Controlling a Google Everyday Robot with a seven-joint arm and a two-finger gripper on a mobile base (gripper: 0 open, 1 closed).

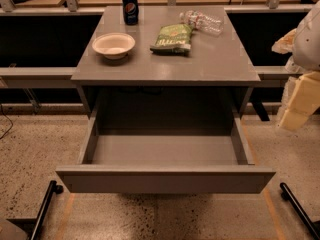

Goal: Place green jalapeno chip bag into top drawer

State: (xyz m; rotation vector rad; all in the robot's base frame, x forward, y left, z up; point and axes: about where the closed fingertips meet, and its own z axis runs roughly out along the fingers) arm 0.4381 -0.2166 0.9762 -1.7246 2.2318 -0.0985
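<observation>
The green jalapeno chip bag (172, 38) lies flat on the grey table top (210, 64), right of centre, between a bowl and a bottle. The top drawer (165, 180) is pulled fully out toward me below the table top, and its inside shows nothing in it. My gripper (295, 111) hangs at the right edge of the view, beside the table's right side and above the floor. It is well apart from the bag and outside the drawer, and it holds nothing that I can see.
A white bowl (114, 45) sits on the table's left. A Pepsi can (130, 7) stands at the back. A clear plastic water bottle (202, 22) lies at the back right, next to the bag. Black base legs (42, 209) (300, 209) flank the drawer on the floor.
</observation>
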